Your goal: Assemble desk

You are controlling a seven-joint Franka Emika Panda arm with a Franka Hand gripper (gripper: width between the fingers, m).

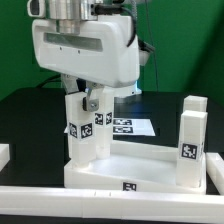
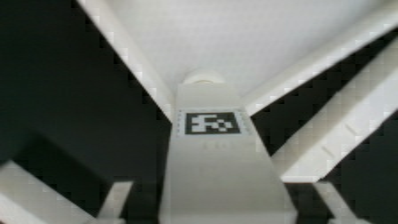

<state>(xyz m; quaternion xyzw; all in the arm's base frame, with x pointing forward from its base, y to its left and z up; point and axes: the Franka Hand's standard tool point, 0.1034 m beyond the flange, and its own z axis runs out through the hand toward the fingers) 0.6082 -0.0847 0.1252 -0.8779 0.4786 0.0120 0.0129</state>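
Note:
The white desk top [image 1: 150, 160] lies rim-up near the front of the black table. Two white legs stand upright at its corners on the exterior view's right. My gripper [image 1: 88, 100] is shut on another tagged leg [image 1: 85, 140], holding it upright over the top's corner on the exterior view's left. In the wrist view this leg [image 2: 217, 150] runs straight away from the camera between my fingers [image 2: 118, 198], its end tag facing me. Beyond it, the rims of the desk top [image 2: 134, 45] meet in a corner. Whether the leg is seated in the top is hidden.
The marker board [image 1: 128, 127] lies flat behind the desk top. A long white bar [image 1: 100, 205] runs along the front edge, and a small white piece [image 1: 5, 153] shows at the exterior view's left. The arm's white body [image 1: 85, 50] hangs above the held leg.

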